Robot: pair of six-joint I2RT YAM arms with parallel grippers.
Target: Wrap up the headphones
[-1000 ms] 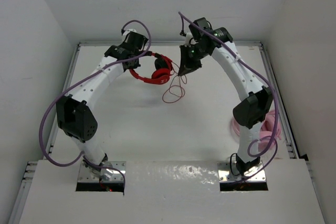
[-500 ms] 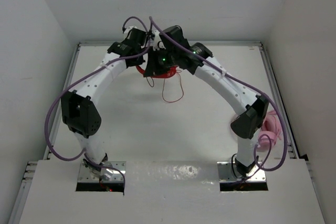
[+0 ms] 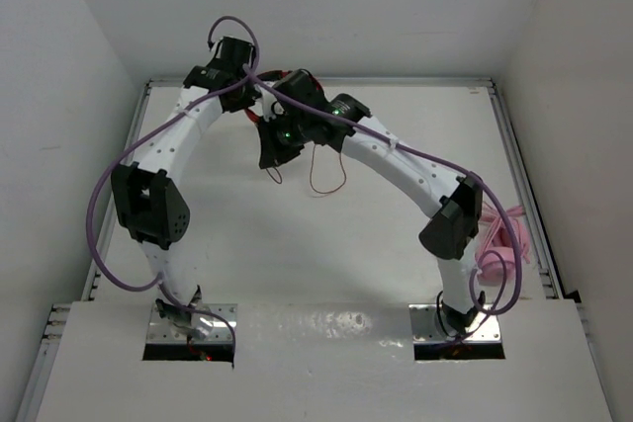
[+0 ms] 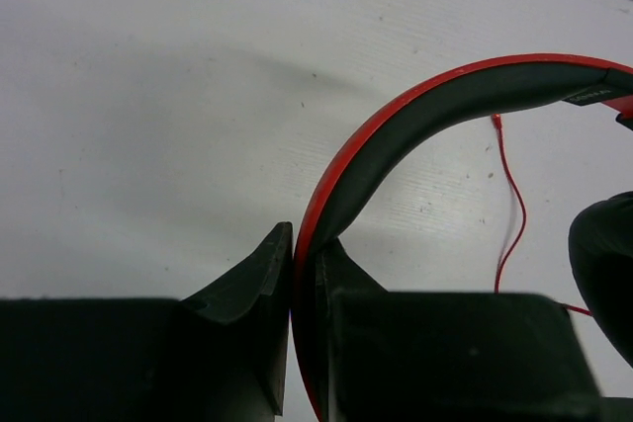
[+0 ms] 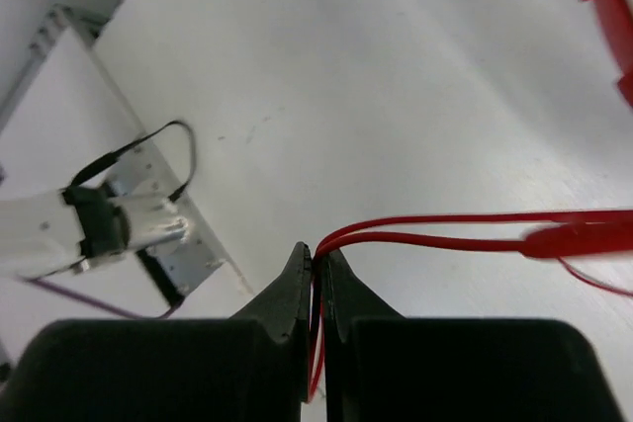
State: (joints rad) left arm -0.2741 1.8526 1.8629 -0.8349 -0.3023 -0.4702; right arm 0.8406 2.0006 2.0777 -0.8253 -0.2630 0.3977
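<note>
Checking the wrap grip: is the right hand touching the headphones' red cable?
Touching. The right wrist view shows the right hand shut on the red cable, whose strands emerge from between its closed tips.

1. I see the headphones (image 4: pixel 415 111) at the far side of the table (image 3: pixel 396 274), a bit left of the middle.
2. The left gripper (image 4: pixel 302 239) comes in from the left, and the headband sits pinched between its fingers.
3. The right gripper (image 5: pixel 316 256) reaches across to the left and sits just in front of the left gripper, nearer the arm bases.
4. The cable (image 5: pixel 445 229) runs from the headphones into the right gripper, squeezed between its two fingers.
5. A loop of the cable hangs just to the right of the right gripper.
6. A pair of pink headphones lies at the table's right edge, just beside the right arm (image 3: pixel 396 155), well apart from the red headphones.
</note>
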